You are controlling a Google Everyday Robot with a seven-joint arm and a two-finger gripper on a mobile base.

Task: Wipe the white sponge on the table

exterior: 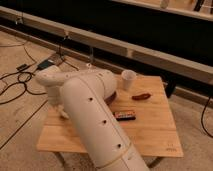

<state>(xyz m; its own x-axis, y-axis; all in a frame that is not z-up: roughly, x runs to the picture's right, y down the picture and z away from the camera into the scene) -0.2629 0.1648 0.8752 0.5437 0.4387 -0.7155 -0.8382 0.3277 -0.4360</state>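
The light-wood slatted table (150, 132) stands in the middle of the view. My large white arm (90, 115) rises from the bottom edge and bends left over the table's left half. The gripper (63, 111) hangs down at the arm's left end, low over the table's left side, mostly hidden by the arm. The white sponge is visible at the gripper's fingertips, just over the table's left side.
A white paper cup (128, 79) stands at the table's back edge. A reddish-brown item (141, 96) lies right of it. A dark candy bar (124, 115) lies mid-table beside the arm. Cables (20, 82) run over the floor at left. A long bench (150, 52) stands behind.
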